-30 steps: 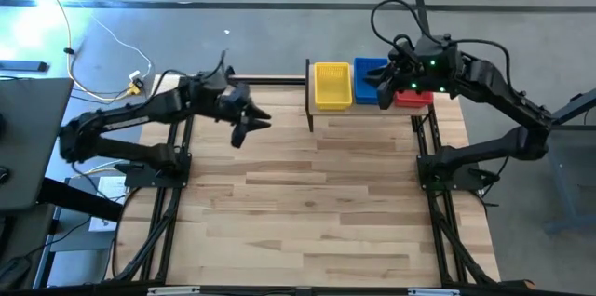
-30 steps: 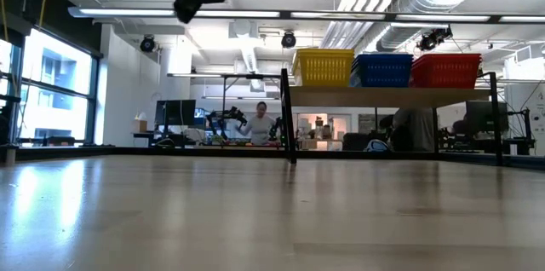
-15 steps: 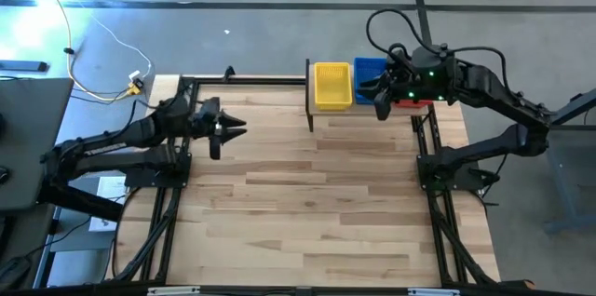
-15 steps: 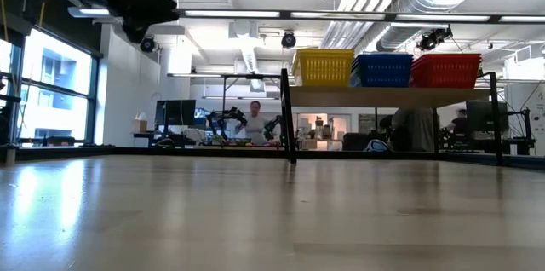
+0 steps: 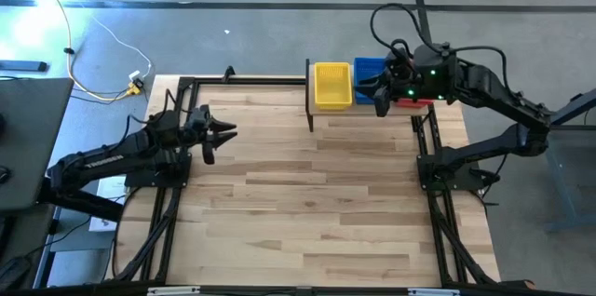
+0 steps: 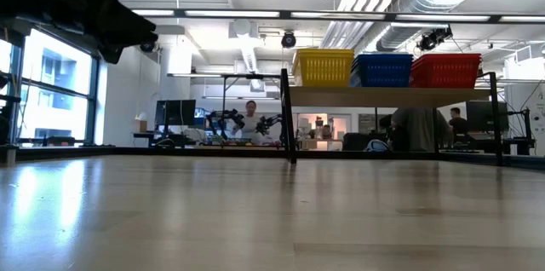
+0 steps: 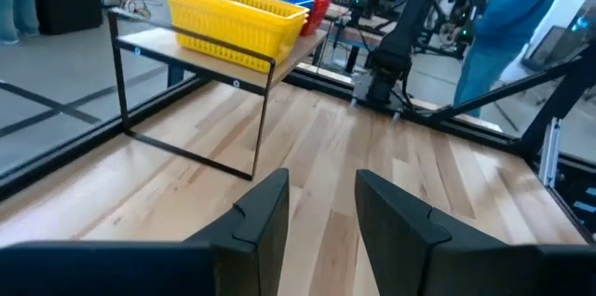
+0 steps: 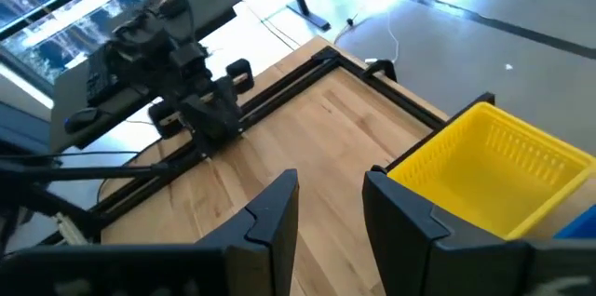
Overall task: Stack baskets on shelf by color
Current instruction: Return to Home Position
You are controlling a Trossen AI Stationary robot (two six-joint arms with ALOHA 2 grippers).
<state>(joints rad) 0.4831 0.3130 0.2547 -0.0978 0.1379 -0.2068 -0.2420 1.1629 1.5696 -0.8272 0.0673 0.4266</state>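
The shelf (image 6: 383, 96), a light plank on thin black legs, stands at the table's far edge. On it rest the yellow baskets (image 5: 332, 86) at the left, the blue baskets (image 5: 366, 71) in the middle and the red baskets (image 6: 446, 70) at the right, side by side. In the high view my right arm hides most of the red ones. My right gripper (image 5: 380, 105) is open and empty, just in front of the blue baskets. My left gripper (image 5: 223, 133) is open and empty above the table's left part, pointing toward the shelf.
The wooden tabletop (image 5: 307, 203) stretches from the shelf to the near edge. Black frame rails (image 5: 247, 79) run along the far left edge. Cables (image 5: 102, 35) lie on the floor at the far left. People (image 6: 251, 122) show in the room beyond the table.
My left gripper has drawn back from the table's middle toward its left edge and a little toward the near edge, still pointing at the shelf. My right gripper has come off the baskets a little toward the near edge. The baskets have stayed where they were.
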